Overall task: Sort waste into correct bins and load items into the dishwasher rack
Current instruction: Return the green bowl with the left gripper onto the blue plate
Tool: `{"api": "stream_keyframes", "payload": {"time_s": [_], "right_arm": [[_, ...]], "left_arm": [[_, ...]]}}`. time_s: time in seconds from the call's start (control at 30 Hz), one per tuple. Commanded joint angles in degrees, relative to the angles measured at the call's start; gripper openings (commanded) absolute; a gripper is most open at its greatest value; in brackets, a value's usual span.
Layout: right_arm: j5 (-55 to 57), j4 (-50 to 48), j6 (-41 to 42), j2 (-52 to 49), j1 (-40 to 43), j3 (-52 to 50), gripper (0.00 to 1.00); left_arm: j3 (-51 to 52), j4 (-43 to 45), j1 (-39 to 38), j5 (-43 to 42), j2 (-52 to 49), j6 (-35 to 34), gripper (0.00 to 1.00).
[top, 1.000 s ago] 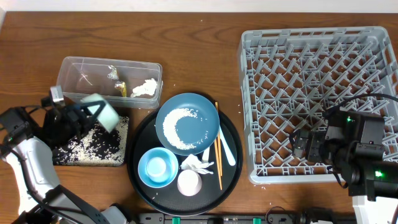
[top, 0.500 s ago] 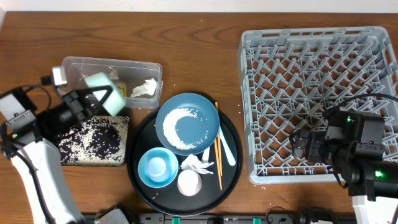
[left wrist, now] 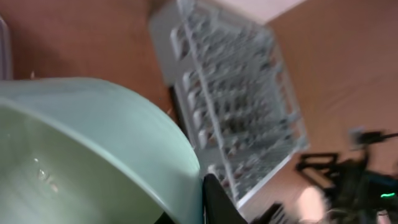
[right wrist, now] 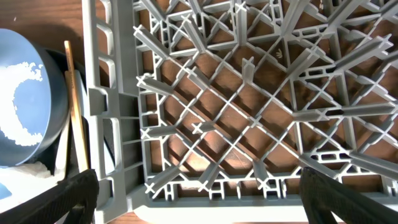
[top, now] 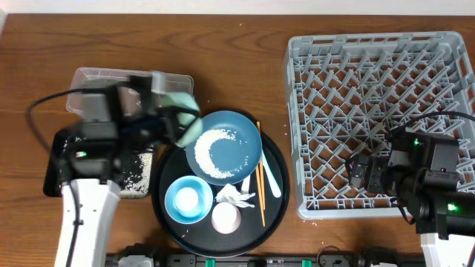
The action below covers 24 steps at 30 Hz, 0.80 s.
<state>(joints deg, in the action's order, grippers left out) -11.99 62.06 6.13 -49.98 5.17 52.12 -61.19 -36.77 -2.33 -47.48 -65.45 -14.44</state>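
Observation:
My left gripper (top: 175, 119) is shut on the rim of the pale-green bowl (top: 183, 110), which hangs blurred between the clear tub (top: 111, 78) and the dark-blue dish (top: 239, 152). In the left wrist view the bowl (left wrist: 81, 149) fills the left side, with one black finger (left wrist: 214, 202) against its rim. White rice (top: 210, 152) lies on the dish. The dishwasher rack (top: 378, 70) stands at the right. My right gripper (top: 365, 173) stands open over its front-left corner, holding nothing. The flat black tray (top: 139, 172) holds rice and is partly hidden by my left arm.
The round black tray (top: 276, 159) carries the dish, a light-blue bowl (top: 178, 204) with a small cup inside, a pink cup (top: 225, 218), a crumpled napkin (top: 236, 196), chopsticks (top: 260, 178) and a white spoon (top: 272, 182). The tub holds a napkin.
My left arm has swung right with the pale-green bowl, from over the flat black tray and tub to the round tray's back-left edge. The right arm has not moved.

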Motion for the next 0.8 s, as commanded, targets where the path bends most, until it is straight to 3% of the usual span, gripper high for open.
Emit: {"api": "stream_keyframes", "payload": {"time_s": [0.0,0.13,0.3,0.57,0.77], "right_arm": [[0.1,-0.1,0.7,0.2,0.0,1.0,0.99],[0.1,-0.1,0.7,0.2,0.0,1.0,0.99],[0.1,-0.1,0.7,0.2,0.0,1.0,0.99],[0.2,-0.1,0.7,0.2,0.0,1.0,0.99],[0.1,-0.1,0.7,0.2,0.0,1.0,0.99]], "left_arm": [[-1.4,-0.7,-8.5,18.1,-1.6,-0.7,0.06],[-1.4,-0.4,-18.1,27.6,-5.7,-0.7,0.06],[-1.4,0.5,-24.8,33.1,-13.2,-0.7,0.06],[-1.4,4.9,-29.0,33.2,-23.3,-0.7,0.06],[-1.3,5.0,-29.6,33.2,-25.2,-0.7,0.07]]}}
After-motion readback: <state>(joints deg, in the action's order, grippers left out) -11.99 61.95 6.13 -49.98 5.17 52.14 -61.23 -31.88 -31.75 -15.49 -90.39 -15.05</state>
